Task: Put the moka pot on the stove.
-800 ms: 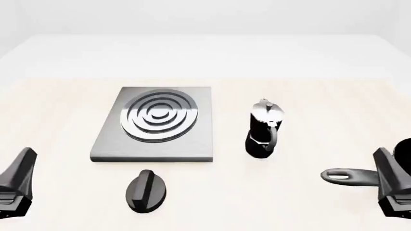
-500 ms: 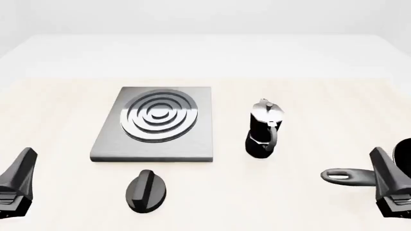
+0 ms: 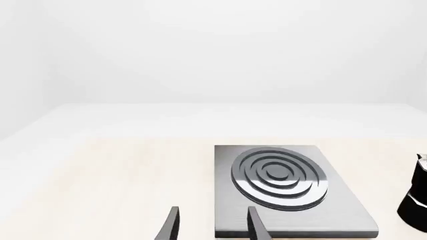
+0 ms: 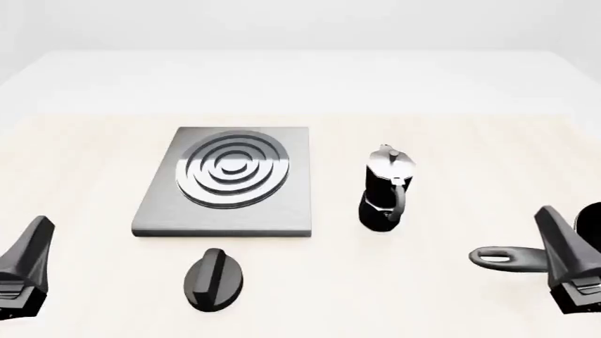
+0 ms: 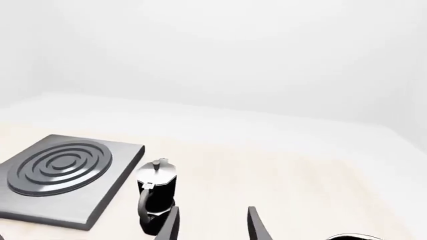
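Seen through the left wrist view, the stove is shown as a flat grey square plate with a shiny ringed burner in its middle, nothing standing on it; only the black edge of the moka pot is caught at the frame's border. The left gripper is held with its two fingers spread apart and nothing between them. From the front view, the moka pot is found upright on the table, to the right of the stove and apart from it, its long axis vertical, silver lid and knob on top, curved handle turned toward the near edge. A black oval knob lies nearer than the stove, and a dark pan handle is seen near the right gripper; the left gripper is low at the left. In the right wrist view, the pot is seen standing just beside the stove, handle toward the camera, and the right gripper is parted and empty.
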`<action>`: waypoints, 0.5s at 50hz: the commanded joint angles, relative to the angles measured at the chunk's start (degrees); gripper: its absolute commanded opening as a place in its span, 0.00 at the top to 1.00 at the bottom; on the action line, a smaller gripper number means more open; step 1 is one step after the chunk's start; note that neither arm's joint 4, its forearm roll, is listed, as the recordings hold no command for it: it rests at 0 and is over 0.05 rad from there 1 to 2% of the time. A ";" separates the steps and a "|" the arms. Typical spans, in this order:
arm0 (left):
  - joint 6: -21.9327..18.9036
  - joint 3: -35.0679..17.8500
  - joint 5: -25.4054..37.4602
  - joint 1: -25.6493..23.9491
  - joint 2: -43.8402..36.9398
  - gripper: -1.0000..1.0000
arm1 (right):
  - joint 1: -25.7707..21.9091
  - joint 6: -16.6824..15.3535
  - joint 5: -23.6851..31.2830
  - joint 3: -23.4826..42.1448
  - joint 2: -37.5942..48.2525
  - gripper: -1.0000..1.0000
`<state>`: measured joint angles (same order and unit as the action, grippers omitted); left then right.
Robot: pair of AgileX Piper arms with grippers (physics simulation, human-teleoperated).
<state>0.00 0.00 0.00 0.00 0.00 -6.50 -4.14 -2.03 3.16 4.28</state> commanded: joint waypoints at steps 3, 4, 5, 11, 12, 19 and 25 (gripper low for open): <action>0.00 0.00 0.00 0.00 0.00 0.00 | -3.16 0.01 -0.89 1.25 1.73 0.00; 0.00 0.00 0.00 0.00 0.00 0.00 | -3.45 -0.03 -1.23 1.20 2.04 0.00; 0.00 0.00 0.00 0.00 0.00 0.00 | -3.58 0.00 -1.44 1.18 2.23 0.00; 0.00 0.00 0.00 0.00 0.00 0.00 | -4.53 0.25 -3.57 0.97 3.99 0.00; 0.00 0.00 0.00 0.00 0.00 0.00 | -4.68 0.41 -3.81 0.96 4.19 0.00; 0.00 0.00 0.00 0.00 0.00 0.00 | -5.69 0.68 -4.64 0.98 5.06 0.00; 0.00 0.00 0.00 0.00 0.00 0.00 | -7.00 1.03 -5.62 0.80 5.66 0.00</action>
<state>0.00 0.00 0.00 0.00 0.00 -11.71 -3.51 -6.06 4.05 8.62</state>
